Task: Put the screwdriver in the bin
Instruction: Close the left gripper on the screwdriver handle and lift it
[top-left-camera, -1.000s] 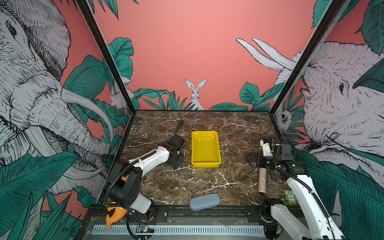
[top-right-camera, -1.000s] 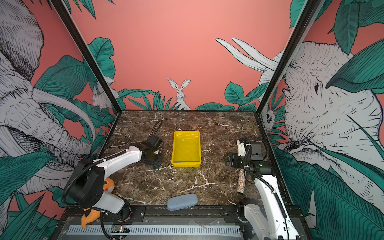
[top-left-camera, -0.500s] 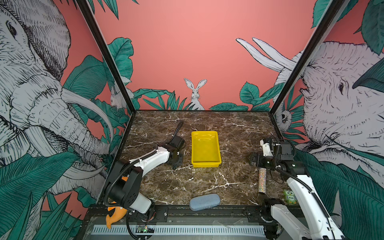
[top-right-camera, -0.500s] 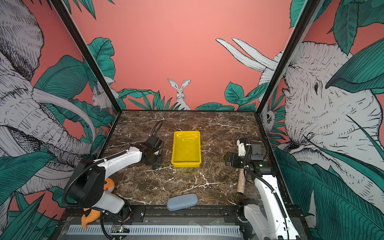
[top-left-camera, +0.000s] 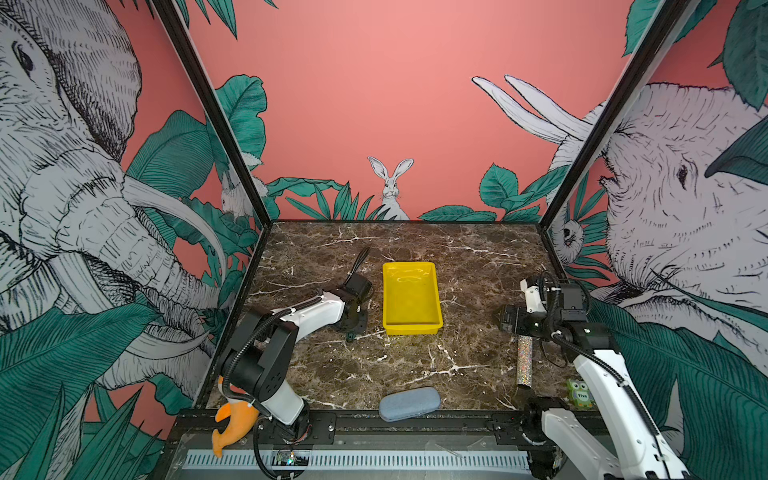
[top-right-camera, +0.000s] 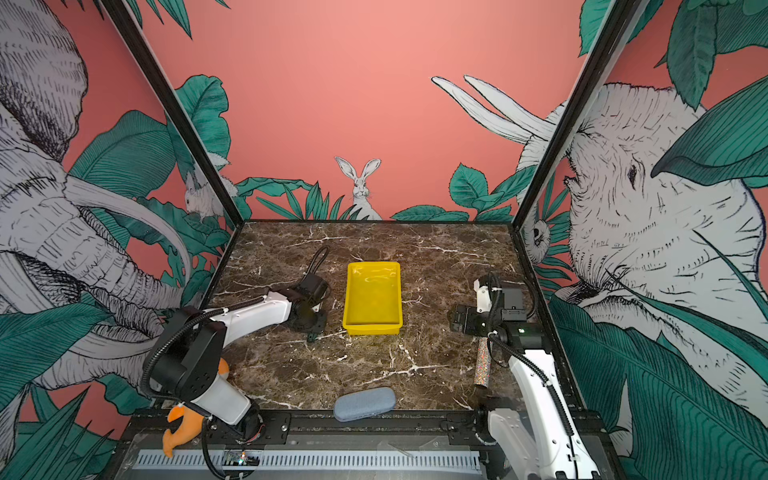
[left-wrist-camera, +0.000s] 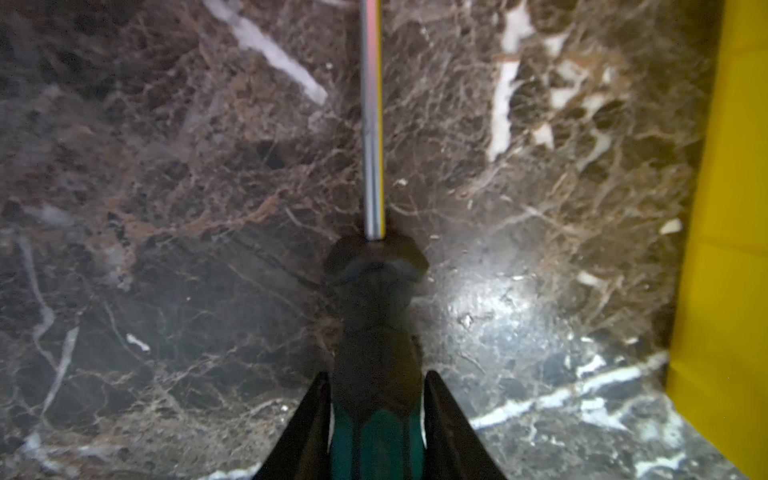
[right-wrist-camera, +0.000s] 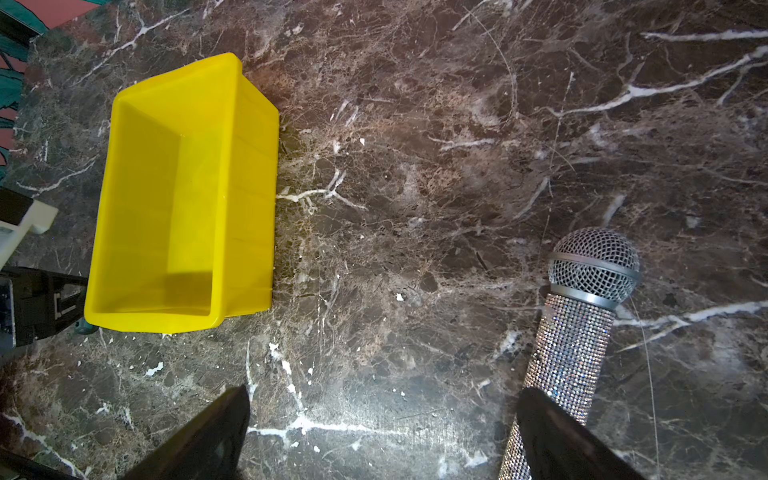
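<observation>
Shows the screwdriver (left-wrist-camera: 376, 332) outside the bin (left-wrist-camera: 727, 249), just left of its near left corner, low over the desk (top-left-camera: 415, 365), shaft pointing far. Puts the left tool (left-wrist-camera: 376, 374) narrowly parted around the handle; cannot tell whether gripping. Shows the right tool (right-wrist-camera: 384, 390) wide open, empty, beside a glittery microphone (right-wrist-camera: 582, 332).

One screwdriver (left-wrist-camera: 374, 332), one bin (top-left-camera: 411, 328), one microphone (right-wrist-camera: 582, 324), one fabric case (top-left-camera: 409, 403).
</observation>
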